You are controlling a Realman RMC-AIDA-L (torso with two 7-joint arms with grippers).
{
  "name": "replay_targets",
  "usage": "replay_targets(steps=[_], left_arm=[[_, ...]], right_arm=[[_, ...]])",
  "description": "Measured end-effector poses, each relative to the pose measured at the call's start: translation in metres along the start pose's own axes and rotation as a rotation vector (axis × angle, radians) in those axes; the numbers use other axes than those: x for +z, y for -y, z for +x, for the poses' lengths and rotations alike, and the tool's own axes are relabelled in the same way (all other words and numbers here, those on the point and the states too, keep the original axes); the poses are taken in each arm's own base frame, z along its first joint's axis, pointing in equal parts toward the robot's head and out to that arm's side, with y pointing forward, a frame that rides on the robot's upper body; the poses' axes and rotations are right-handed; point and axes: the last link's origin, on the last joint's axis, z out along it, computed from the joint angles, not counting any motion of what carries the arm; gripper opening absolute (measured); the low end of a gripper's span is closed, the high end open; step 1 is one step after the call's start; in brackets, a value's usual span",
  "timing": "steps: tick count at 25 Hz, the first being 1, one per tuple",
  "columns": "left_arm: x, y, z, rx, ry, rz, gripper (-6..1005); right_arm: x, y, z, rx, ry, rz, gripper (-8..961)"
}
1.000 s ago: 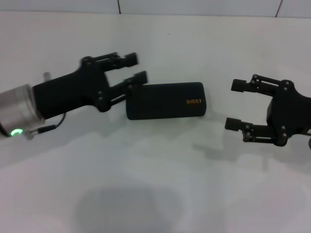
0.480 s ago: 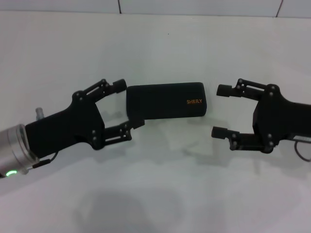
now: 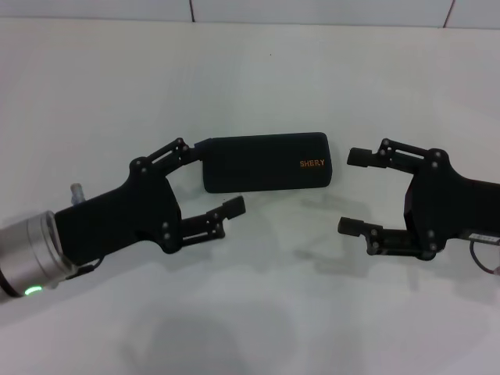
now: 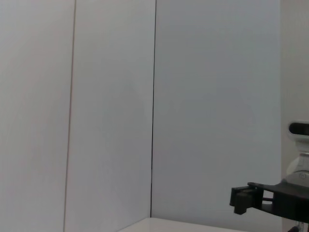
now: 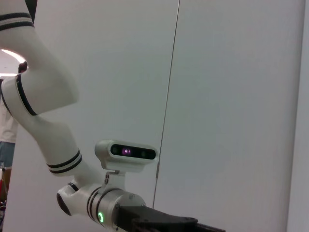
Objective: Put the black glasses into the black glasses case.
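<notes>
Nearest in the head view, the left hand (image 3: 211,176) reaches in from the lower left, its silver wrist cuff cut off by the frame edge. Its fingers are spread wide: in the view the upper fingertip overlaps the left end of the black glasses case (image 3: 266,162), though actual contact cannot be made out where black lies on black, and the lower fingertip hangs just in front of the case's near edge, apart from it. The right hand (image 3: 351,191) comes in from the right edge, its arm cut off there, fingers likewise spread, hovering well above the table off the case's right end without touching.

Between the two hands the case lies flat and shut on the white table (image 3: 250,312), orange lettering toward its right end. Whatever is inside is hidden by the lid, and the black glasses appear in no view.

Farther back, a tiled wall (image 3: 312,9) meets the table edge.

The left wrist view shows mostly wall panels, with a dark fingertip of the right hand (image 4: 246,199) partly cut off at the corner. The right wrist view shows the left arm's white links and wrist camera (image 5: 126,153); the hand below it is cropped.
</notes>
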Motion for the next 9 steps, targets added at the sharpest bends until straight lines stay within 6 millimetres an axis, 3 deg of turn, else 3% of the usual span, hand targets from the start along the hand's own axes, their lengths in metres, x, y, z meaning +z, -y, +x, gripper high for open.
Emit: replay_targets(steps=[9], left_arm=[[0.0013,-0.0014,-0.0009,0.024,0.004,-0.008,879]], right_arm=[[0.0039,-0.0016,0.0012,-0.028,0.013,-0.007,776]])
